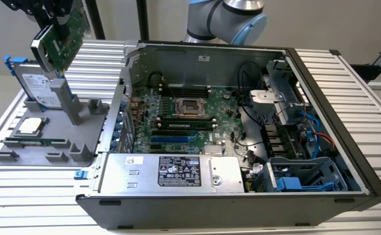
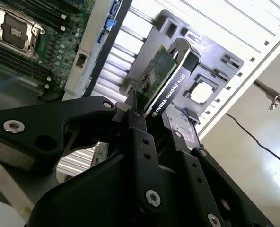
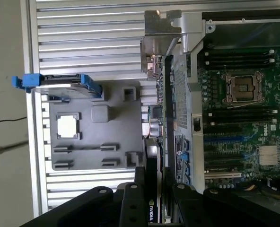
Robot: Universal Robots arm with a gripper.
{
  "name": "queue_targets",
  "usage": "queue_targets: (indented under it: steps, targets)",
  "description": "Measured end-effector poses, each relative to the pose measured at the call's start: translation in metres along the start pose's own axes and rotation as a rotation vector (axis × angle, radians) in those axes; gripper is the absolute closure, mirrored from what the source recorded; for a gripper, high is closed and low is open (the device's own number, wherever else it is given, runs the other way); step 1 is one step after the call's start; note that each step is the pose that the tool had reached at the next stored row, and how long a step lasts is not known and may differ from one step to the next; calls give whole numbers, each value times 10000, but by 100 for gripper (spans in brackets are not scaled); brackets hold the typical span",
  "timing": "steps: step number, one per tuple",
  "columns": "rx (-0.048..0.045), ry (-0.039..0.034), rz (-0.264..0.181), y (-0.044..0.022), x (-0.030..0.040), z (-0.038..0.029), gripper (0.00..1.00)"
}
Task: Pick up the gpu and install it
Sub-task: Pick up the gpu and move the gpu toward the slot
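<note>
The gpu (image 1: 61, 38), a green card with a black cooler and a silver bracket, hangs tilted in the air above the grey holder tray (image 1: 20, 159) at the exterior view's left. My gripper (image 1: 47, 11) is shut on its upper end. In the second wrist view the black fingers (image 2: 139, 130) clamp the gpu (image 2: 160, 74) from both sides. The first wrist view has the gpu (image 3: 161, 118) edge-on, its bracket (image 3: 161, 30) at the far end and my gripper (image 3: 155, 198) closed on the near end, between the tray and the open computer case (image 1: 321, 88).
A silver hard drive with a blue frame (image 1: 37, 84) stands upright in the tray, close under the gpu. A square processor chip (image 1: 30, 126) and a memory stick (image 1: 37, 142) lie in the tray. Inside the case are the motherboard (image 1: 184, 117), blue card slots (image 1: 174, 138) and the power supply (image 1: 170, 171).
</note>
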State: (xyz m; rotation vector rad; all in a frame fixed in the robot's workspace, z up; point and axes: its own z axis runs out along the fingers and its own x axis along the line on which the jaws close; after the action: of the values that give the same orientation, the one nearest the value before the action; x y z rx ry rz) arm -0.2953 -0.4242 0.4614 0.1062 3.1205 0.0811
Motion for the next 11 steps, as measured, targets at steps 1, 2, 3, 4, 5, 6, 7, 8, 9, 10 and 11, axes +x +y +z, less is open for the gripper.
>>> queue_targets:
  steps: [1, 2, 3, 4, 5, 6, 7, 8, 9, 10, 11]
  targets:
    - [0, 0, 1, 1, -18, 3, 100]
    - [0, 0, 1, 2, -37, 5, 100]
    - [1, 0, 1, 3, -53, 7, 100]
    - [1, 0, 1, 5, -72, 9, 100]
    - [3, 0, 1, 6, -90, 11, 100]
    - [3, 0, 1, 8, -110, 12, 100]
    - [4, 0, 1, 9, -129, 14, 100]
    - [5, 0, 0, 11, -148, 15, 100]
    - [6, 0, 0, 12, -165, 17, 100]
    - [7, 0, 0, 13, -184, 18, 100]
    - [7, -1, 1, 15, -201, 20, 100]
